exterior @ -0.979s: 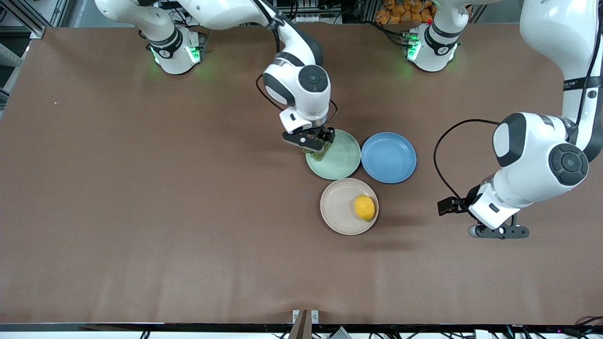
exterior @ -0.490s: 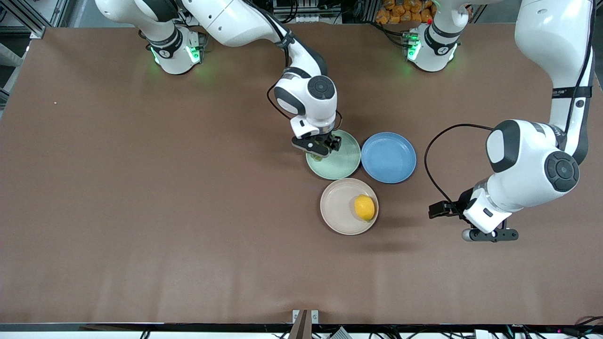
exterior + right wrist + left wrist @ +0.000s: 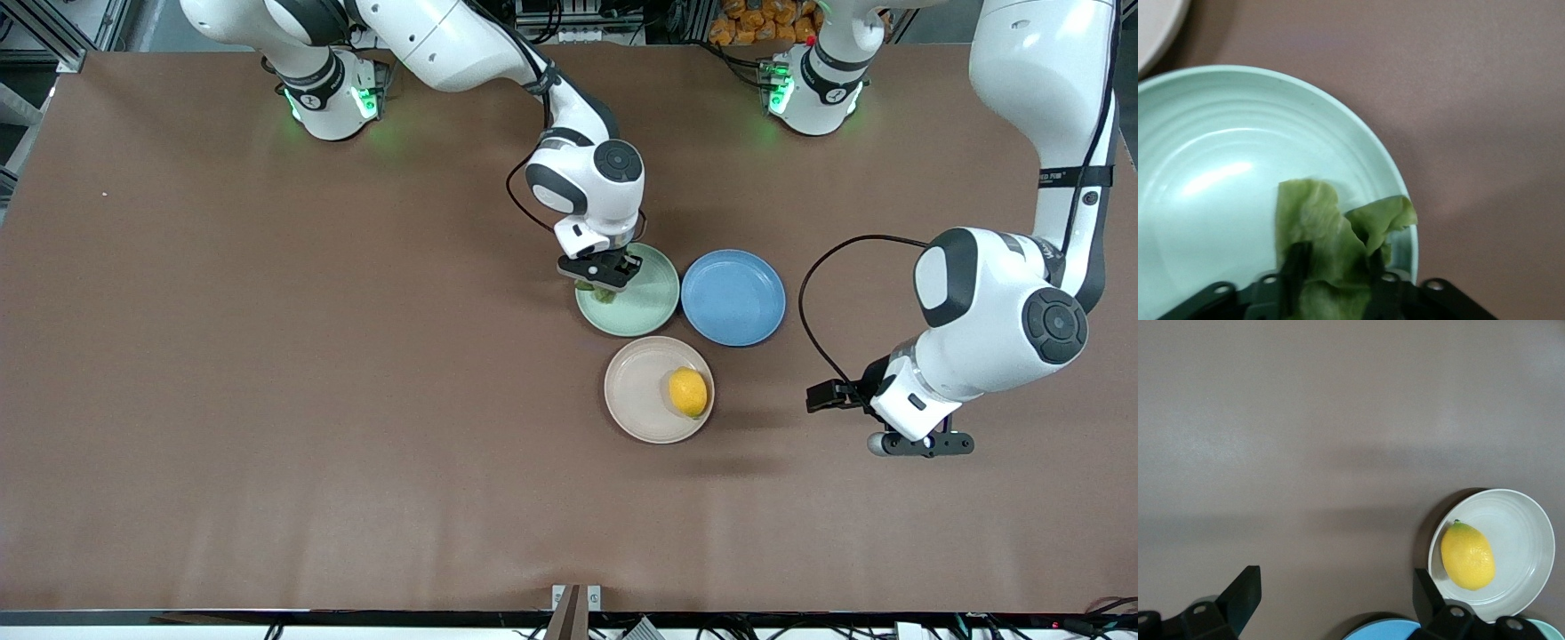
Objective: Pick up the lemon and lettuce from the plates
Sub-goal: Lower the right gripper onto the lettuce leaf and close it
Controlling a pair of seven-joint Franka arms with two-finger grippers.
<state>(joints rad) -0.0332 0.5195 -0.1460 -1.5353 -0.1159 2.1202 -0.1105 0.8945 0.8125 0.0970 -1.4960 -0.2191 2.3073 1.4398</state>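
The lettuce (image 3: pixel 1325 233), a wrinkled green leaf, lies at the rim of the mint green plate (image 3: pixel 645 311), on the edge toward the right arm's end. My right gripper (image 3: pixel 602 286) is down on it, its fingers pressed in on both sides so the leaf buckles up between them. The yellow lemon (image 3: pixel 688 392) rests on the beige-pink plate (image 3: pixel 636 391), on the part toward the left arm's end. My left gripper (image 3: pixel 920 443) hangs open over bare table toward the left arm's end, apart from the lemon (image 3: pixel 1467 555).
A blue plate (image 3: pixel 733 297) with nothing on it sits beside the mint plate, toward the left arm's end, and its rim (image 3: pixel 1385 631) shows in the left wrist view. The three plates stand close together. Brown table surrounds them.
My right gripper has come down onto the mint plate's rim and closed in on the lettuce. The left arm has drifted slightly toward the plates.
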